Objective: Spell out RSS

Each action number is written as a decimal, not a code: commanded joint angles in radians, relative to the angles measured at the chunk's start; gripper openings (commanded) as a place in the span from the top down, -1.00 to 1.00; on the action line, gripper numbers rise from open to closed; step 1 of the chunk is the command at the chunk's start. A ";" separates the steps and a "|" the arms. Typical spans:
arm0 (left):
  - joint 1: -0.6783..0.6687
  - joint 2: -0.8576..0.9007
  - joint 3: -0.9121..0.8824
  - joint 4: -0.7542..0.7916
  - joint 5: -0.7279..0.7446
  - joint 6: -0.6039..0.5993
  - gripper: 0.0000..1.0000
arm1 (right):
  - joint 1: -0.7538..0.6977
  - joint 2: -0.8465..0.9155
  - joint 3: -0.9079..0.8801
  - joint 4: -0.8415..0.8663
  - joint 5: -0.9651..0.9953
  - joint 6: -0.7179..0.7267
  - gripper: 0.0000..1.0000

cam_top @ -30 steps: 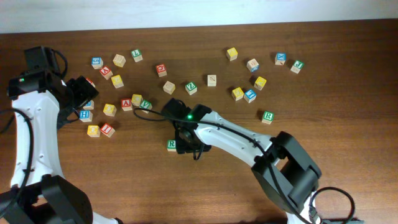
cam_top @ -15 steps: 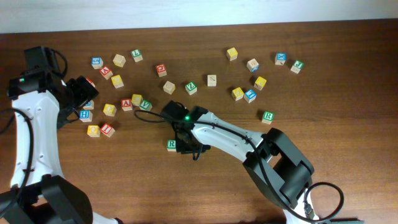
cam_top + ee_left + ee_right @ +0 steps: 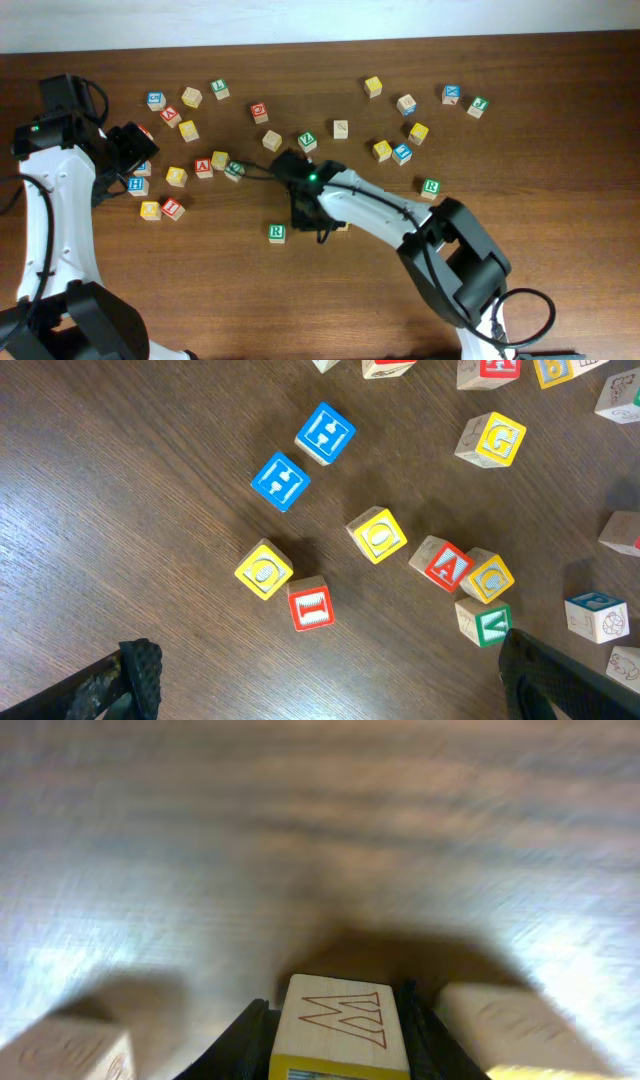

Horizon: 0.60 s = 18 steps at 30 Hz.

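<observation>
— Where is your R?

— Your green R cube (image 3: 277, 232) lies face up, nearest the table's (image 3: 560, 300) front edge and about midway between its left and right edges. It touches nothing.

— And the right pincer?

— Your right gripper (image 3: 318, 214) is just right of it, clamped on a wooden cube (image 3: 340, 1010). The cube has a red outline letter on its upper side and a yellow rim below. You cannot read the yellow face. A pale cube (image 3: 490, 1015) sits close beside it.

— The left one?

— Your left gripper (image 3: 325, 680) hangs with jaws spread wide, holding nothing, above the red I cube (image 3: 310, 605) and a yellow O cube (image 3: 265, 570) near the left edge. A second green R cube (image 3: 430, 186) lies toward the right edge.
</observation>
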 commanded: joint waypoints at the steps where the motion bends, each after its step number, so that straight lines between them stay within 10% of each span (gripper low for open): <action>1: 0.004 0.000 0.003 0.001 -0.003 -0.012 -0.98 | -0.013 0.019 -0.006 0.016 0.027 -0.045 0.43; 18: 0.005 0.000 0.003 0.001 -0.003 -0.012 -0.98 | -0.010 0.019 -0.006 0.000 -0.030 -0.097 0.42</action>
